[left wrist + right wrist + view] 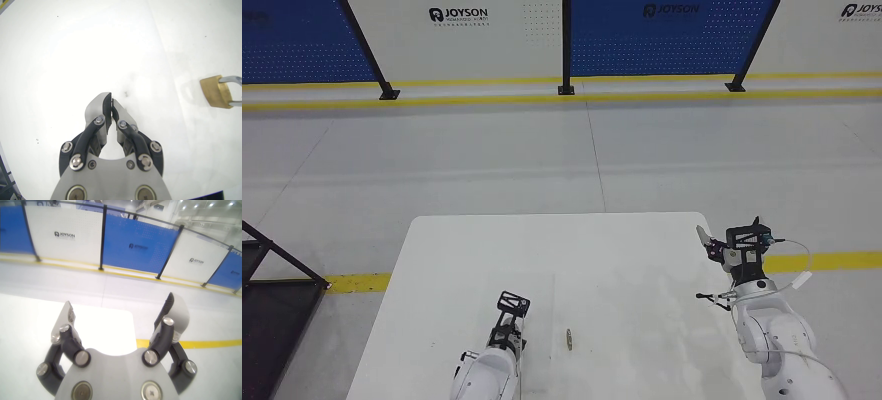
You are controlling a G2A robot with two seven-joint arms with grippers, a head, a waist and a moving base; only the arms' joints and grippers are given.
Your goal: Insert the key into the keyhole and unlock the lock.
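Padlock [568, 339] stands upright on the table [622, 260]. Left gripper [112, 98] sits near the padlock, fingers pressed together; cannot tell if anything is pinched. Right gripper [119, 302] is well apart from the padlock, fingers spread.

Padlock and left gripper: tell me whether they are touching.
Apart. The left wrist view shows the left gripper shut above the table, with a clear stretch of bare white surface between its fingertips and the brass padlock.
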